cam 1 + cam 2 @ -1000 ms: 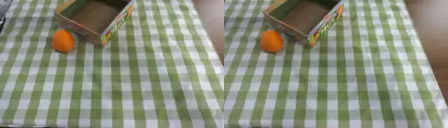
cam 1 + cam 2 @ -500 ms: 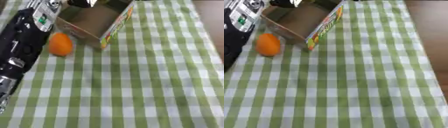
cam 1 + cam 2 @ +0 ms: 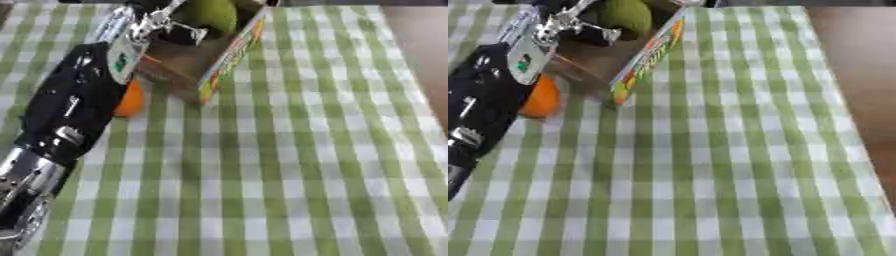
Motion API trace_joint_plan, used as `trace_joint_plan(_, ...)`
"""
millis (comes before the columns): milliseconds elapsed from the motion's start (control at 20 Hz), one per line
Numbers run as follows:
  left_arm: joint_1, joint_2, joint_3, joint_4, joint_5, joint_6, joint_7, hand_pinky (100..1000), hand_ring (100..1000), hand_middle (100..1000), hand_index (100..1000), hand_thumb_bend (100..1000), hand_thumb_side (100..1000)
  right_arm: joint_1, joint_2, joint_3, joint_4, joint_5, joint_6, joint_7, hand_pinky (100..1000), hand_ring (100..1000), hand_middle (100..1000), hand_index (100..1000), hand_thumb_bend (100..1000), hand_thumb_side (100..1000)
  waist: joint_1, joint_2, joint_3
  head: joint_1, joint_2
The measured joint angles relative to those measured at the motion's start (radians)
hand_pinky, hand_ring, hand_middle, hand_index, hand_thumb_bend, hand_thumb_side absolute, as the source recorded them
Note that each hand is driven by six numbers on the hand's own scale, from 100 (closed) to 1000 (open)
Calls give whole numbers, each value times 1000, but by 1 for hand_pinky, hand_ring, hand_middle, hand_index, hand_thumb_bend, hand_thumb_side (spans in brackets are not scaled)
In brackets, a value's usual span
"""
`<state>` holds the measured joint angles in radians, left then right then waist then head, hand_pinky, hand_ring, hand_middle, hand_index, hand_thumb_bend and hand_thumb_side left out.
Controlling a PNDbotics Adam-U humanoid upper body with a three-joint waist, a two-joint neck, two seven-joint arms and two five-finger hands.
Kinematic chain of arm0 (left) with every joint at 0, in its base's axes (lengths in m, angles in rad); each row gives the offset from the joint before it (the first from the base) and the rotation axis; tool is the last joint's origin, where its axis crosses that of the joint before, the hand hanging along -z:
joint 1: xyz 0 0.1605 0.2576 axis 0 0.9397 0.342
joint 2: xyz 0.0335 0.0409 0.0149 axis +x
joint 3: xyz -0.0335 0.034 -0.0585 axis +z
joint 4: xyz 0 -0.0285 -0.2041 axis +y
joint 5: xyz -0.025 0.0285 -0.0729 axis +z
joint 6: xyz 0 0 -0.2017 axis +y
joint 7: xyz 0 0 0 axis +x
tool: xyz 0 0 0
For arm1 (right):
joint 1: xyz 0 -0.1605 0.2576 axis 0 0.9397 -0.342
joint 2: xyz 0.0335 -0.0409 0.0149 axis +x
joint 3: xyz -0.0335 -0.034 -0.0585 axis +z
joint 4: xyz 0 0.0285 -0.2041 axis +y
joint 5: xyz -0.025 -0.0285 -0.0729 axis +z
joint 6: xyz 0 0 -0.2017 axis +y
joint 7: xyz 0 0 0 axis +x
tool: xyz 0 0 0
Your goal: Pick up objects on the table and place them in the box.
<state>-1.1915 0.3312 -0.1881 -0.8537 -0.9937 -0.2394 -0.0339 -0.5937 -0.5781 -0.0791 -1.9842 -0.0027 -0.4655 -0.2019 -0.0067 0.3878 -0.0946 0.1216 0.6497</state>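
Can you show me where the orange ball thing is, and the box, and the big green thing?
orange fruit [image 3: 542, 97], right eye view, on its visible right half.
box [image 3: 229, 57], left eye view, on its printed side wall.
green fruit [image 3: 210, 15], left eye view, on its rounded front.

A green-and-white checked tablecloth [image 3: 289, 165] covers nearly the whole frame, lying slightly askew, while a bare brown surface [image 3: 859, 60] shows beyond its edge along the right side, widest toward the upper right corner.
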Motion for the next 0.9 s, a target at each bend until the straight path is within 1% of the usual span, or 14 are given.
trace_joint_plan(150, 3, -9, 3, 19, -33, 15, 37, 516, 490, 487, 604, 100, 100, 0, 3, 0, 0, -1, 2, 2, 810, 769, 571, 869, 100, 523, 2, 0, -2, 0, -1)
trace_joint_plan(200, 3, -9, 6, 22, -40, 22, 49, 528, 503, 498, 630, 100, 100, 0, 3, 0, 0, -1, 2, 3, 810, 770, 571, 869, 100, 523, 3, 0, -2, 0, -1)
trace_joint_plan(250, 3, -9, 6, 25, -44, 30, 59, 528, 503, 498, 630, 100, 100, 1, 3, 0, 0, -1, 3, 3, 810, 770, 571, 869, 100, 523, 4, 0, -2, 0, -1)
trace_joint_plan(300, 4, -9, 7, 28, -46, 38, 68, 547, 525, 517, 672, 100, 100, 2, 3, 0, 0, -1, 3, 3, 810, 770, 571, 869, 100, 523, 4, 0, -2, 0, -1)
trace_joint_plan(350, 5, -9, 9, 30, -47, 45, 76, 586, 573, 567, 746, 100, 115, 4, 3, 0, 0, -1, 3, 4, 810, 769, 571, 869, 100, 523, 4, 0, -2, 1, -1)
trace_joint_plan(400, 5, -9, 11, 33, -47, 53, 84, 662, 659, 662, 848, 171, 212, 5, 3, 0, 0, -1, 3, 4, 810, 769, 571, 869, 100, 523, 5, 0, -2, 1, -1)
trace_joint_plan(450, 5, -9, 12, 33, -47, 60, 91, 733, 736, 741, 908, 245, 279, 5, 3, 0, 0, -1, 3, 4, 810, 768, 570, 869, 100, 523, 5, 0, -2, 1, -1)
trace_joint_plan(500, 5, -9, 14, 33, -46, 67, 99, 771, 763, 767, 923, 300, 322, 5, 3, 0, 0, -1, 3, 4, 810, 767, 570, 869, 100, 523, 5, 0, -2, 2, -1)
trace_joint_plan(600, 5, -9, 21, 31, -36, 82, 114, 820, 801, 799, 937, 446, 413, 5, 3, 0, 0, -1, 3, 4, 810, 768, 570, 869, 100, 523, 5, 0, -3, 4, -1)
trace_joint_plan(700, 5, -8, 27, 20, -18, 96, 128, 834, 816, 815, 948, 492, 435, 6, 3, 0, 0, -1, 3, 4, 810, 768, 569, 869, 100, 523, 5, 0, -3, 6, -1)
trace_joint_plan(750, 5, -7, 30, 14, -8, 101, 133, 831, 815, 817, 954, 417, 522, 6, 3, 0, 0, -1, 3, 4, 811, 770, 570, 870, 100, 523, 5, 0, -2, 6, -1)
trace_joint_plan(800, 5, -7, 31, 7, 3, 105, 136, 830, 814, 816, 954, 511, 429, 6, 3, 0, 0, -1, 3, 4, 811, 770, 570, 870, 100, 523, 5, -1, -2, 6, -1)
trace_joint_plan(900, 5, -1, 31, -8, 25, 110, 136, 829, 810, 810, 948, 488, 418, 7, 3, 0, 0, -1, 3, 4, 811, 770, 570, 870, 100, 523, 6, -2, -1, 6, -1)
